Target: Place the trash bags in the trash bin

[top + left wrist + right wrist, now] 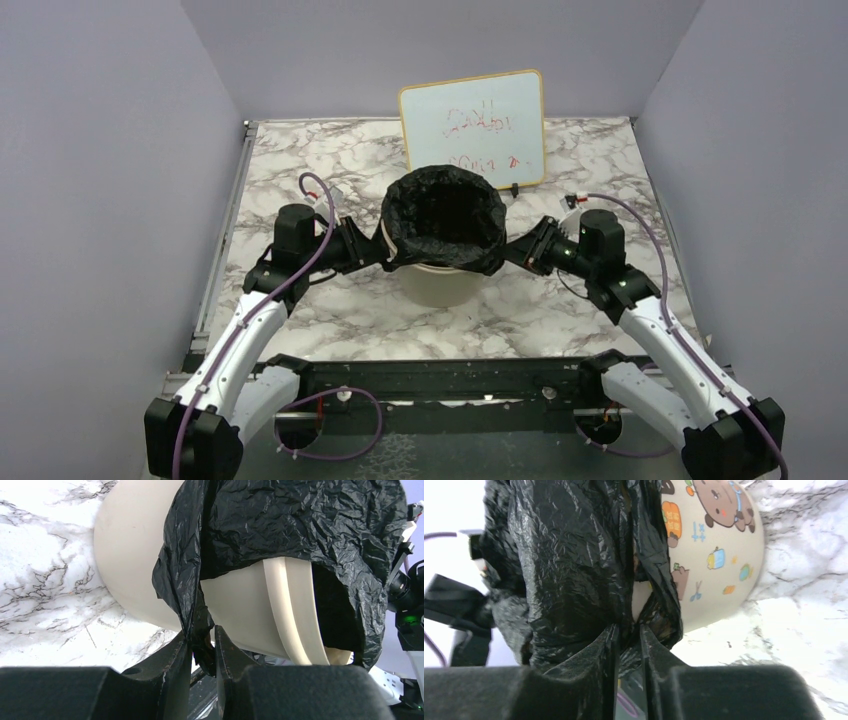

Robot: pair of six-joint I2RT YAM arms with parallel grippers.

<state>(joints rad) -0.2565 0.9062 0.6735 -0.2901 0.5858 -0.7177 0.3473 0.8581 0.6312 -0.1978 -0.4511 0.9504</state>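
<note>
Cream bin (440, 283) on marble worktop (340, 320), just in front of whiteboard (475, 125), black bag (445, 215) draped over the bin's rim and down inside, left end effector (202, 642) pinching the black bag at the bin's left side, right end effector (628, 632) pinching it at the bin's right side

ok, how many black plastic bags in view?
1. A crinkly black plastic trash bag lines the cream cylindrical plastic bin, edge draped over the rim, pinched by the left gripper and right gripper. A second bag underneath could be hidden.
</note>
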